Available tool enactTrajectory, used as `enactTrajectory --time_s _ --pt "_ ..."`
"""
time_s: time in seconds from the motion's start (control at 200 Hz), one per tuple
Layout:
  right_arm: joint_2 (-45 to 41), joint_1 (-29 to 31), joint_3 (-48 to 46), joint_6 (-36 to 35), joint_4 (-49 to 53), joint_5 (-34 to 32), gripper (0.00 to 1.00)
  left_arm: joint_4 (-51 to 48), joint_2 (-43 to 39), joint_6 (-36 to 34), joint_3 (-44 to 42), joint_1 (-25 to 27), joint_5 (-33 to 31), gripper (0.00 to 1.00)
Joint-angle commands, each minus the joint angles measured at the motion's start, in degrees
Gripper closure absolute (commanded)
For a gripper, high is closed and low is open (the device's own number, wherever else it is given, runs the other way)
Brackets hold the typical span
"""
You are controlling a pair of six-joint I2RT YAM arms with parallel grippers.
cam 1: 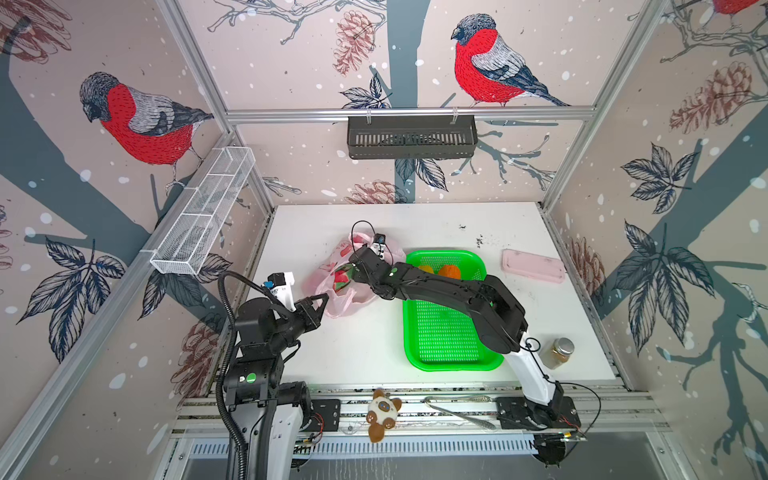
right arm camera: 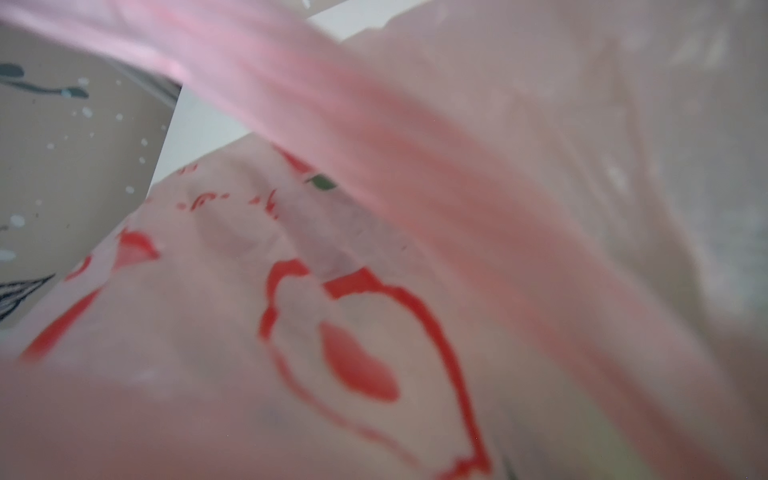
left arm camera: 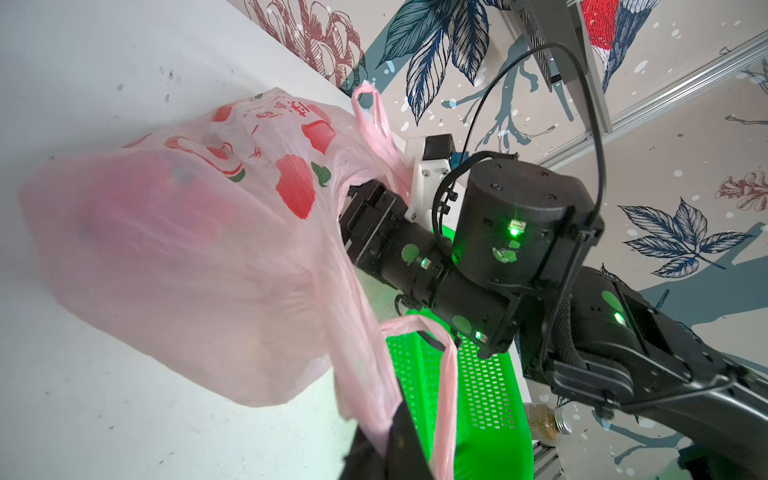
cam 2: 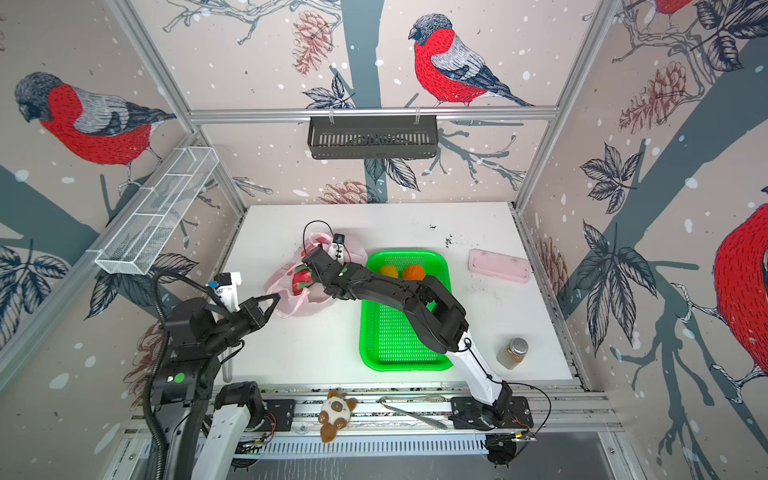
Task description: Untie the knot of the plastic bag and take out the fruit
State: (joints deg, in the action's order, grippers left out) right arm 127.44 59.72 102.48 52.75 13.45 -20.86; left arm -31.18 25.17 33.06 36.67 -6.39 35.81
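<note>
1. Plastic bag: it lies on its side on the table, just left of the green basket, with its mouth turned toward the basket. No knot shows, and the handles stand as separate loose loops.
2. Left gripper: it is clamped tight on a handle strip at the near edge of the mouth, holding that edge up.
3. Right gripper: it is reached into the mouth. Film hides its tips, so you cannot tell whether the jaws are apart or on a fruit.
4. Fruit: a yellow ball and an orange ball sit at the basket's far end. One dragon fruit shows in the mouth, just beside the right gripper. Anything else inside is only a reddish blur through the film.
5. Hazards:
   - The thin strip could slip or tear at the left pinch, and the mouth would then collapse over the right gripper.
   - You could pinch film together with a fruit and drag the whole bag on withdrawal.
   - The right wrist view is smothered in pink film, so you would be working blind there.
   - A loosened fruit could roll out across the table.
6. Writing: red printed characters on the bag are seen reversed through the film and are not legible. No brand is readable anywhere.
</note>
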Motion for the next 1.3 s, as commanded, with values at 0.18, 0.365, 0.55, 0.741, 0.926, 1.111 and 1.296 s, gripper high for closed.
enactTrajectory --time_s 0.18,0.365,0.55,0.741,0.926,1.111,1.296 --pt "-8.64 5.97 -10.37 -9.81 -2.96 8.22 0.33 -2.13 1.02 -0.68 2.34 0.06 -4.76 1.0" --pt "-11.73 9.06 -14.76 -16.17 -6.81 16.03 0.33 -2.05 1.51 0.12 2.7 0.06 -8.72 1.0" --pt "-8.44 10.32 -11.13 -21.11 -7.32 22.12 0.34 -1.47 3.72 -0.18 3.83 0.04 -12.47 1.0" --pt "-8.29 8.84 -9.52 -22.87 -4.9 18.6 0.35 -1.17 5.22 -0.59 4.3 0.05 -15.41 1.0" --pt "-9.07 4.35 -9.48 -23.09 -3.39 15.19 0.35 -1.28 5.4 -1.07 4.85 0.05 -16.24 1.0" --pt "-5.33 2.29 -3.95 -25.06 -0.88 15.65 0.35 -3.46 5.11 -2.81 5.96 0.01 -17.97 1.0" --pt "-2.42 0.91 -1.05 -22.7 -1.19 17.78 0.34 -2.34 4.26 -2.06 5.37 0.05 -17.02 1.0"
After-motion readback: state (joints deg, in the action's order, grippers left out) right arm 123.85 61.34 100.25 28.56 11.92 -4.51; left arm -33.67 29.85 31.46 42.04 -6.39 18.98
